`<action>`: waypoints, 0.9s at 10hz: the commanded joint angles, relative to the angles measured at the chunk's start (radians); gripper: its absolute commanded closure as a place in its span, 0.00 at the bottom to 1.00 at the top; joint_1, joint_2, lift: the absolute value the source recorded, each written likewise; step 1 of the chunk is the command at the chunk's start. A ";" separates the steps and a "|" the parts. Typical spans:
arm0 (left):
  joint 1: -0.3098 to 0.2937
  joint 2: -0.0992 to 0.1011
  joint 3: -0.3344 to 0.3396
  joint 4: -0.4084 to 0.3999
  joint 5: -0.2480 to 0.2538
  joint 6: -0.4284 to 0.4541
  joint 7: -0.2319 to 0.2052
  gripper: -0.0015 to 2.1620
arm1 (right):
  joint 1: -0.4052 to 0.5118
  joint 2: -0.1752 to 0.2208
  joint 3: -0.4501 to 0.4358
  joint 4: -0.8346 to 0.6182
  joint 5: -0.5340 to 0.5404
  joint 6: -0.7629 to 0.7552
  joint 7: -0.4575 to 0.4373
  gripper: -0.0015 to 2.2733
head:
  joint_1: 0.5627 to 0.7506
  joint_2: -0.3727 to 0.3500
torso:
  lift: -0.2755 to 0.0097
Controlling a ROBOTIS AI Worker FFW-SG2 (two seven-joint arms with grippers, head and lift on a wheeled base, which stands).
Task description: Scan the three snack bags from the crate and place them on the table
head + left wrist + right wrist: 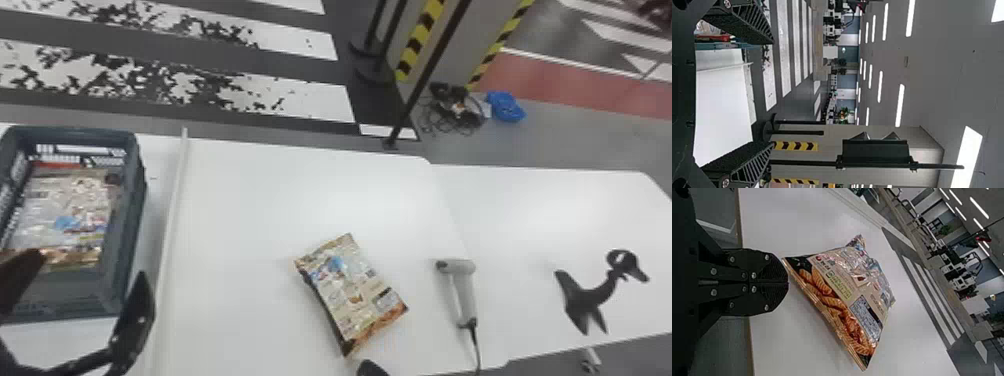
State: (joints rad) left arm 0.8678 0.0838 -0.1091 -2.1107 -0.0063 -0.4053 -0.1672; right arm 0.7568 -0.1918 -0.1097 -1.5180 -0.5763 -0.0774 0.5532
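Note:
My left gripper (91,265) stands open at the near end of the grey crate (125,215), its fingers spread to either side; the left wrist view shows nothing between the fingers of this gripper (773,93). Snack bags (65,210) lie flat inside the crate. One snack bag (352,292) rests on the white table, printed side up. Just off its near edge is my right gripper (371,369). In the right wrist view that gripper (788,282) is shut, fingertips close to a corner of the bag (848,293), nothing visibly held.
A white scanner (464,295) with a cable lies right of the bag. Farther right is a black stand (590,297). A raised white strip (172,225) runs between crate and bag. Dark poles and a striped pillar stand beyond the table (300,185).

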 commanded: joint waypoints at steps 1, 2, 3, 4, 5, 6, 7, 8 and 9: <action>0.002 0.001 -0.004 0.005 0.000 -0.013 0.000 0.04 | 0.010 0.000 0.019 -0.008 -0.002 0.000 0.004 0.99 | 0.70 0.12 | 0.84; 0.007 0.001 -0.004 0.006 0.000 -0.025 0.000 0.04 | 0.018 0.000 0.018 -0.011 -0.025 -0.003 0.011 0.99 | 0.70 0.15 | 0.84; 0.008 0.001 -0.004 0.008 0.000 -0.028 0.000 0.04 | 0.022 0.002 -0.001 -0.010 -0.050 -0.024 0.011 0.99 | 0.70 0.15 | 0.84; 0.016 0.002 -0.004 0.006 0.000 -0.043 0.000 0.04 | 0.022 0.002 -0.019 -0.010 -0.056 -0.028 0.011 0.99 | 0.70 0.14 | 0.84; 0.022 0.002 -0.004 0.001 0.000 -0.052 0.000 0.04 | 0.021 0.011 -0.041 -0.010 -0.057 -0.037 0.011 0.99 | 0.70 0.11 | 0.84; 0.026 0.002 -0.006 -0.005 0.000 -0.059 0.000 0.04 | 0.007 0.011 -0.053 -0.001 -0.065 -0.037 0.011 0.99 | 0.70 0.07 | 0.84; 0.033 0.002 -0.006 -0.011 0.000 -0.062 0.000 0.04 | -0.004 0.009 -0.056 0.006 -0.065 -0.034 0.010 0.99 | 0.70 0.05 | 0.84; 0.033 0.001 -0.008 -0.012 -0.001 -0.059 0.000 0.04 | -0.014 0.009 -0.054 0.007 -0.060 -0.028 0.010 0.99 | 0.70 0.03 | 0.84; 0.033 0.001 -0.009 -0.015 -0.003 -0.059 0.000 0.04 | -0.024 0.009 -0.039 0.010 -0.054 -0.021 0.010 0.99 | 0.70 0.03 | 0.84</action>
State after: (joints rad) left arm 0.9003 0.0847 -0.1173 -2.1251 -0.0085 -0.4645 -0.1672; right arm 0.7379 -0.1825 -0.1562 -1.5095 -0.6335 -0.1038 0.5621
